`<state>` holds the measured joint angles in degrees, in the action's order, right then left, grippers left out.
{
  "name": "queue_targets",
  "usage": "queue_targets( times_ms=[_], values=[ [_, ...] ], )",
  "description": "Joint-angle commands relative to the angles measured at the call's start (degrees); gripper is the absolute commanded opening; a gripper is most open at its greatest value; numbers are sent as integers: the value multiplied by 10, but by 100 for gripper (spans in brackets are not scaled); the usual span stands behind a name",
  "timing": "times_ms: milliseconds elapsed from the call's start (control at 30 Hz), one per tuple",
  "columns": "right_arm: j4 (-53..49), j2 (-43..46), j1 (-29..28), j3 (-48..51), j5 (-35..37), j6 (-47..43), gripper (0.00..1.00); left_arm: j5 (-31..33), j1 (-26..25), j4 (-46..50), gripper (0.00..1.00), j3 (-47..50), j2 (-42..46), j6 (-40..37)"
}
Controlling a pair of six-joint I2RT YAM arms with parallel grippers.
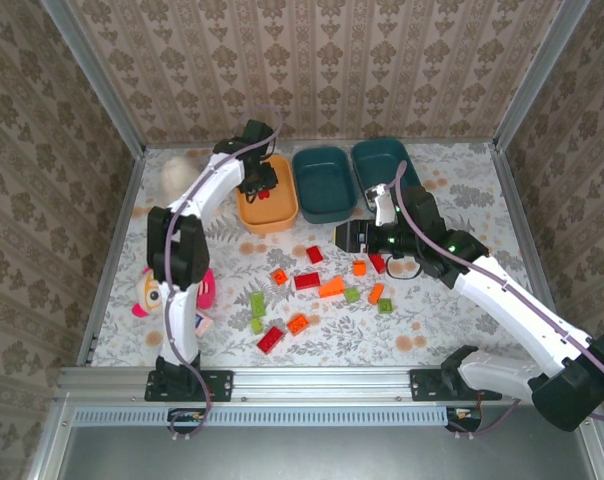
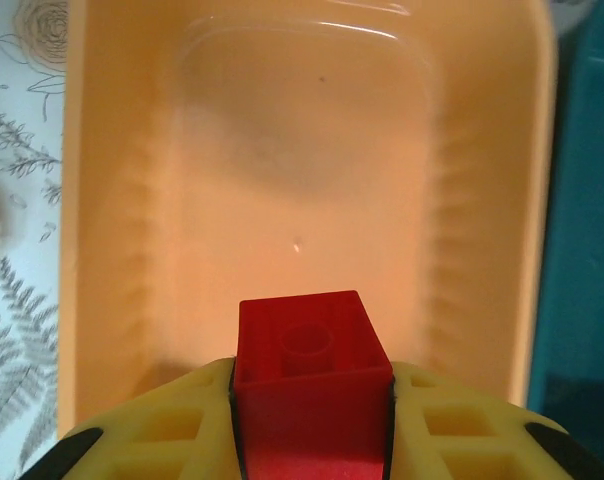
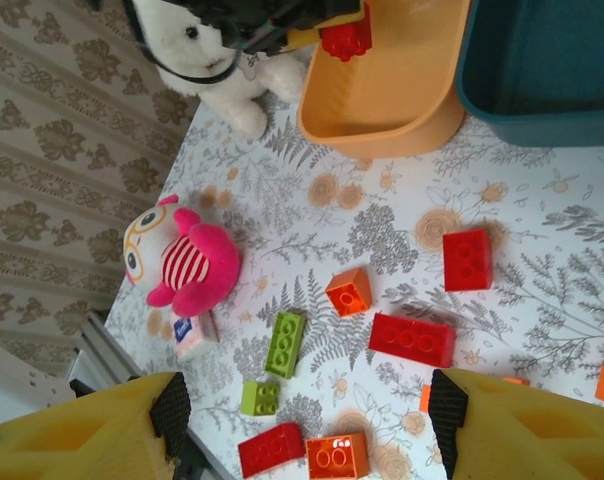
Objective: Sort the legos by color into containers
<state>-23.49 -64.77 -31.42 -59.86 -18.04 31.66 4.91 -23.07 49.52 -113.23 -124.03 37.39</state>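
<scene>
Found red brick (image 2: 312, 365) pinched tight in left gripper (image 2: 312, 410) over orange tub (image 2: 97, 200), long axis running straight out from the grip into the tub (circle-marked face toward camera). Found right gripper (image 3: 310, 412) spread wide, empty, above loose legos (image 3: 412, 338).

Bare table (image 1: 237, 265) between orange tub (image 1: 267, 222) and legos (image 1: 307, 281)

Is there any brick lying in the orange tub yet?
No, the orange tub has a bare floor; the left gripper holds a red brick above it.

The legos (image 1: 307, 281) are being shown in red, orange and lime green, the tubs (image 1: 322, 185) in orange and dark teal (the table (image 1: 432, 320) in a grey fern print).
</scene>
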Motion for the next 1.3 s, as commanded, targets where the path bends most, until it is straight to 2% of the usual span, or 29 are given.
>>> queue_targets(
  times_ms=[0,200,367,533,733,867,967,1100,1267],
  values=[
    [-37,-9,-7,-27,51,-5,67,-28,11,38,29,-54,-45,-24],
    [-58,-6,-11,-30,87,-7,67,-60,18,32,35,-67,-88,-23],
    [-96,-4,-11,-31,115,-4,67,-70,18,34,50,-62,-85,-21],
    [-126,-8,-14,-28,138,6,67,-71,18,30,61,-65,-62,-21],
    [-242,-36,-15,-23,206,45,66,-65,12,24,64,-44,8,-25],
    [-294,-82,-15,1,218,81,62,-69,-14,-60,69,94,126,-47],
    [-268,-112,-14,19,208,93,59,-101,-45,-141,71,230,234,-60],
    [-237,-169,3,32,187,102,58,-158,-88,-202,76,386,356,-65],
    [-212,-214,32,62,159,121,55,-207,-138,-261,81,536,498,-44]
  ],
)
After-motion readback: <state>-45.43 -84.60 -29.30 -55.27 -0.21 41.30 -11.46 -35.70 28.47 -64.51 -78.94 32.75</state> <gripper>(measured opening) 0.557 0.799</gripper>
